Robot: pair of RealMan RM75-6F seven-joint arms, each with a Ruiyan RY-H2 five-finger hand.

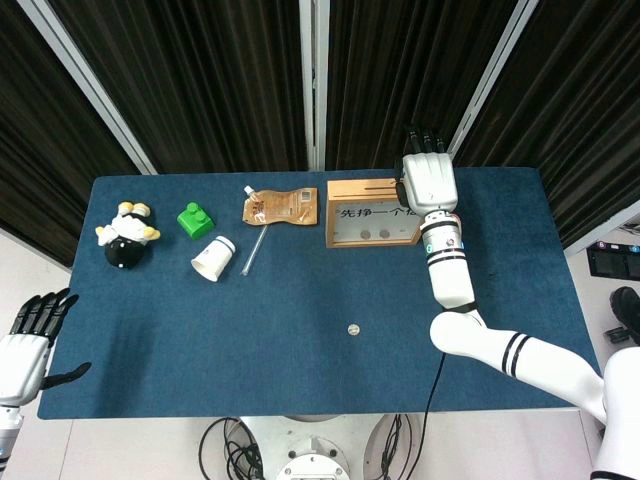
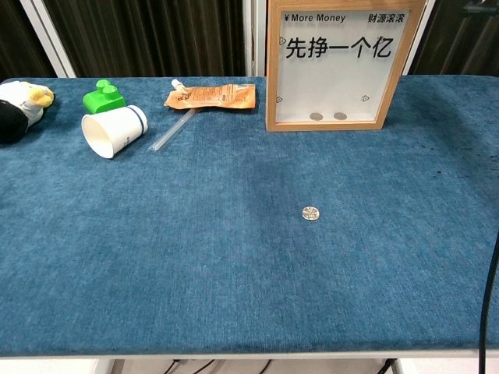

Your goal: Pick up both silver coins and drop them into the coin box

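— Progress is judged how?
— Two coins (image 2: pixel 327 116) are seen inside the coin box (image 1: pixel 375 212); one silver coin (image 2: pixel 311 212) is left on the table (image 2: pixel 195 257).
— And the hands?
— Right hand (image 1: pixel 428 180) is raised over the box top, grip hidden. Left hand (image 1: pixel 28 338) is held spread, empty, off the table.

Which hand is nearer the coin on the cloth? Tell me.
Right. The right hand hovers over the coin box, beyond the coin; the left hand hangs off the table's far left edge.
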